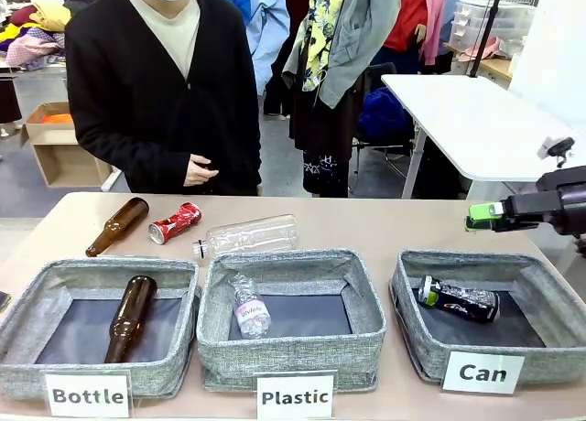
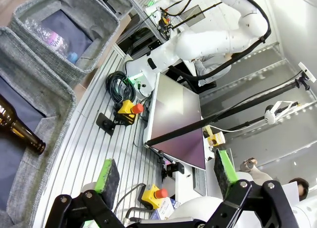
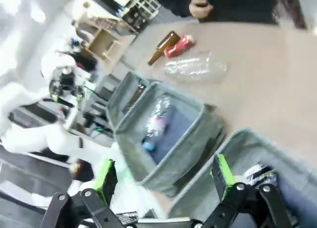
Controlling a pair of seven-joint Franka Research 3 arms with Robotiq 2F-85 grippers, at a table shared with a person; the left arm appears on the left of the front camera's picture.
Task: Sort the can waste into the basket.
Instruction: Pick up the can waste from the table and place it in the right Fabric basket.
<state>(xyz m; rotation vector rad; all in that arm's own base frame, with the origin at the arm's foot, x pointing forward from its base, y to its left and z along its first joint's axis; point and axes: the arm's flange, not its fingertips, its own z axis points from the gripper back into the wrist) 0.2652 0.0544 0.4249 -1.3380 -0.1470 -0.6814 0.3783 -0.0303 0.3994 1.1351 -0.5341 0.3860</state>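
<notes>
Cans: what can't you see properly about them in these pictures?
- Red can: in the front view its white print is too small to read; in the right wrist view it is a blurred red smear.
- Black can: in the front view its print is too small to read; in the right wrist view it is blurred and partly behind the right gripper.
- Basket: in the right wrist view the bottom and right edges cut it off.
</notes>
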